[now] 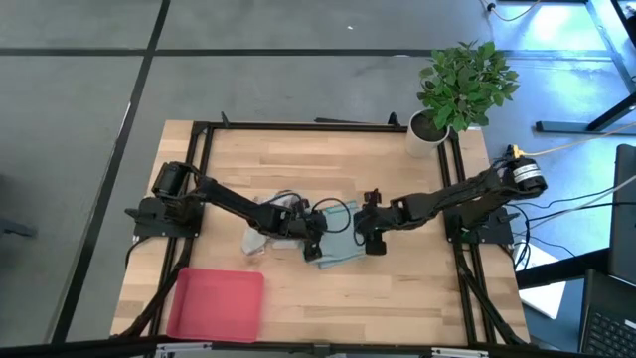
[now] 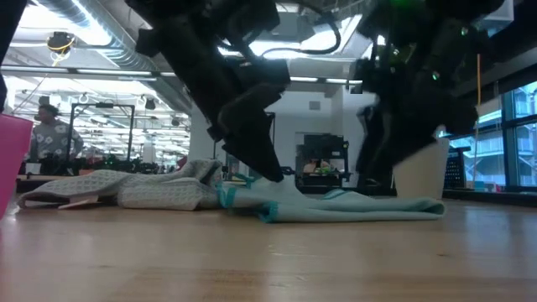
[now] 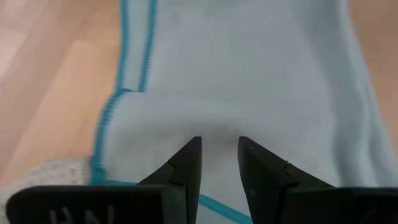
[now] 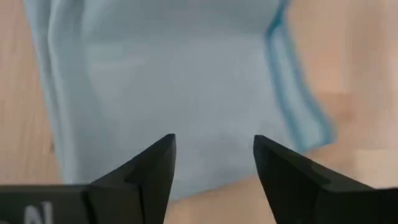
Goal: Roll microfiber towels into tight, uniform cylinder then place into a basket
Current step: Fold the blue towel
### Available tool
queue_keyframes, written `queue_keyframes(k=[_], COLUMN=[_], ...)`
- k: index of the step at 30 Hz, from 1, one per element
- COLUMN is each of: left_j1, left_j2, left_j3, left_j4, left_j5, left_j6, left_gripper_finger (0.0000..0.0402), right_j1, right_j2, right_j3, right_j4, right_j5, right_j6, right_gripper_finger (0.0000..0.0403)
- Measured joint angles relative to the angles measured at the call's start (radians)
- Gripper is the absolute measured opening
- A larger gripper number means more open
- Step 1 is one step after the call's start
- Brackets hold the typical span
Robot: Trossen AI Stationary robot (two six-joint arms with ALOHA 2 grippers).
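With the pale blue-teal towel (image 1: 341,246) lying rumpled mid-counter beside the grey towel (image 1: 264,225), its near edge should be pinched evenly by the narrowly parted left gripper (image 3: 217,163) and wider-spread right gripper (image 4: 214,160), empty above it, and rolled tightly.

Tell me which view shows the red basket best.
The high view: the whole basket lies at the table's near-left corner, with nothing visible inside. The low view catches only a pink edge at its left border. Neither wrist view shows it; both face the blue towel.
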Motion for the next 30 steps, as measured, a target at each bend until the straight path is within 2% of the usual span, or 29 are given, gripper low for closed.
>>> queue_keyframes(k=[6, 13, 19, 30], left_j1=[-0.053, -0.086, -0.101, -0.09], left_j2=[0.001, 0.045, 0.088, 0.091], left_j3=[0.0, 0.002, 0.004, 0.004], left_j4=[0.0, -0.001, 0.015, -0.004], left_j5=[0.0, 0.0, 0.006, 0.02], left_j6=[-0.001, -0.03, -0.056, -0.054], left_gripper_finger=[0.0094, 0.0094, 0.0094, 0.0094], right_j1=[-0.048, -0.117, -0.147, -0.181], right_j2=[-0.044, 0.008, 0.077, 0.192], right_j3=[0.0, 0.001, 0.002, 0.005], right_j4=[0.041, 0.158, 0.173, 0.187], right_j5=[0.015, 0.009, -0.016, -0.018], right_j6=[-0.097, -0.155, -0.177, -0.175], right_gripper_finger=[0.0218, 0.0218, 0.0218, 0.0218])
